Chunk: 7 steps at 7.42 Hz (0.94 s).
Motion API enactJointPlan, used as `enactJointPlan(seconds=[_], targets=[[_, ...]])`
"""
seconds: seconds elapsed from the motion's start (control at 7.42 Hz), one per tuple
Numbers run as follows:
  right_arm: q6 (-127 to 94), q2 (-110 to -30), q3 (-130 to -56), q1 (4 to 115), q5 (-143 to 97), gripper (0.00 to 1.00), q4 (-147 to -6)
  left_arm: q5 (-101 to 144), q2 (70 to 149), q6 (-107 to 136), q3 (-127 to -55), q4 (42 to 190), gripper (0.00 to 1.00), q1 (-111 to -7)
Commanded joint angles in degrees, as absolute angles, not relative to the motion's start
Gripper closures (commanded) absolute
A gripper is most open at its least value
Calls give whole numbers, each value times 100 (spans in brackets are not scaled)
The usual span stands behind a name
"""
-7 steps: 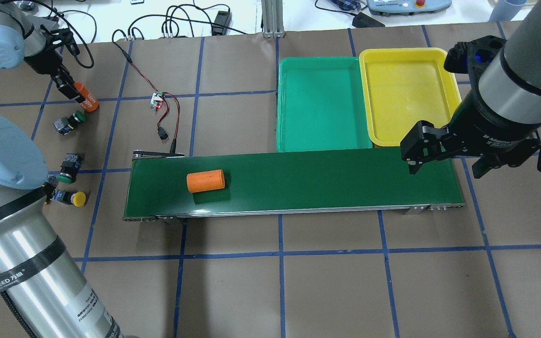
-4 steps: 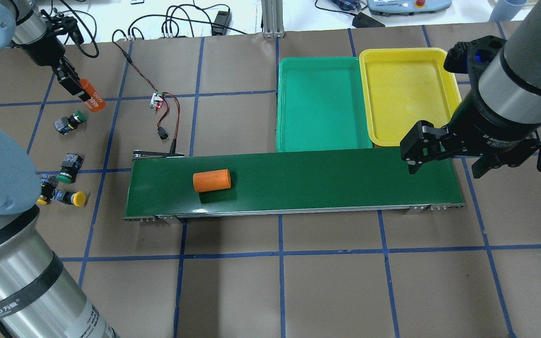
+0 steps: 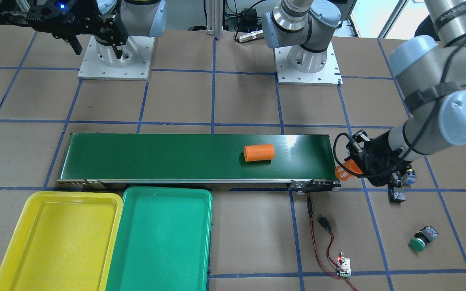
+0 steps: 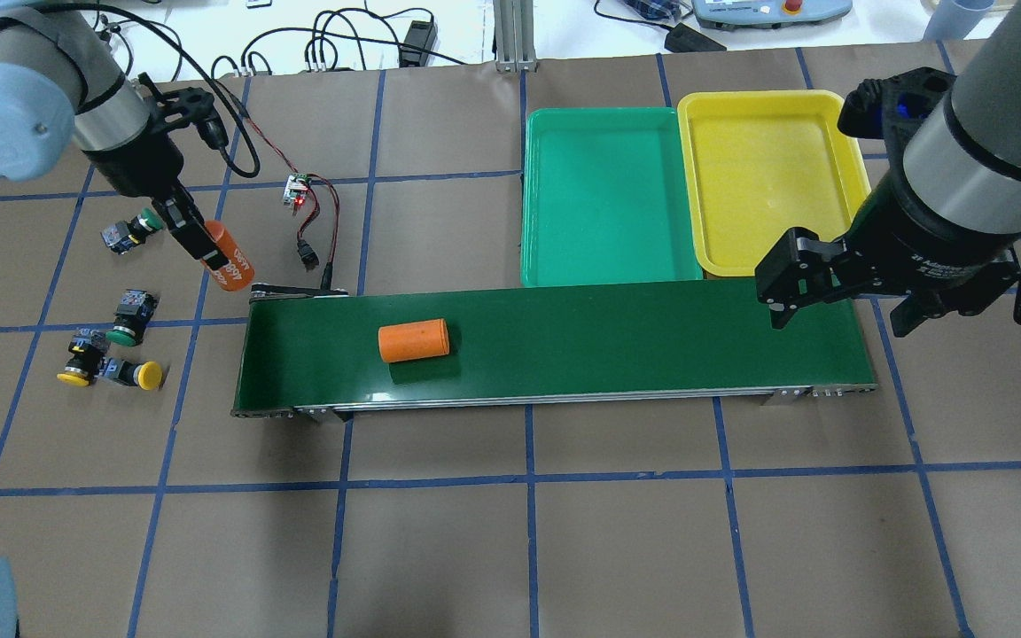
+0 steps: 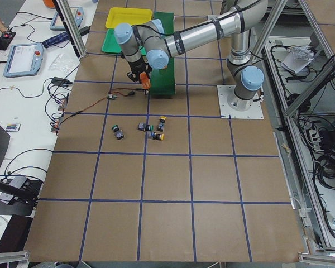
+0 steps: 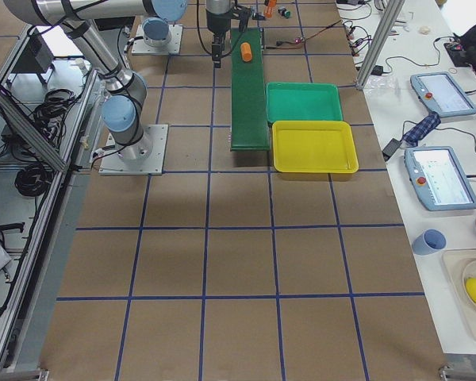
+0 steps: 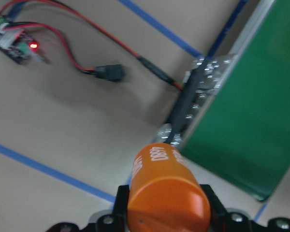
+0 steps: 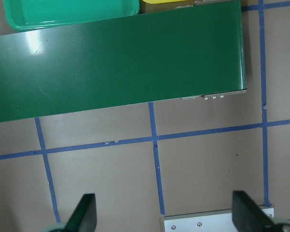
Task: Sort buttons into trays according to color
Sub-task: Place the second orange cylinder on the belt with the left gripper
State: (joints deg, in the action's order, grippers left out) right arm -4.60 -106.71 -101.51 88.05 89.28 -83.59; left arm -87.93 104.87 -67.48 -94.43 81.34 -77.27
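Four buttons lie at the table's left: a green one (image 4: 142, 221), another green one (image 4: 125, 333), and two yellow ones (image 4: 74, 376) (image 4: 149, 376). My left gripper (image 4: 209, 249) is shut on an orange cylinder (image 4: 229, 260) (image 7: 166, 188), held just off the conveyor's left end, apart from the buttons. The green tray (image 4: 608, 195) and yellow tray (image 4: 767, 168) sit side by side behind the belt, both holding nothing. My right gripper (image 4: 843, 306) is open and holds nothing, above the belt's right end.
A long dark-green conveyor belt (image 4: 617, 341) crosses the middle, with a second orange cylinder (image 4: 413, 340) lying on it. A small circuit board (image 4: 298, 190) with red and black wires lies behind the belt's left end.
My left gripper has carried the orange cylinder from the far left corner toward the belt's left end. The cylinder on the belt has drifted right. The right arm has not moved.
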Motion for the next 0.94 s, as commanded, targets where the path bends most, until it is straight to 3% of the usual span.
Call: enactJointPlan(seconds=[0.0, 0.4, 0.54, 0.67, 0.81], targets=[[-448, -10670, -10160, 8798, 8947, 0, -8350, -8877, 10003, -6311, -10683, 6964, 100, -8181], [-448, -10748, -10230, 8798, 8956, 0, -8350, -8833, 9642, -6241, -10977, 7058, 100, -8270], [-474, -10793, -10257, 8789, 8965, 0, -8219, -8816, 9607, -6171, -11143, 7049, 89, -8271], [-536, -10828, -10266, 8798, 8965, 0, -8226, -8815, 9615, -6170, -11179, 7005, 36, -8271], [-510, -10837, -10266, 8798, 8965, 0, -8227, -8815, 9598, -6135, -11171, 7005, 0, -8271]])
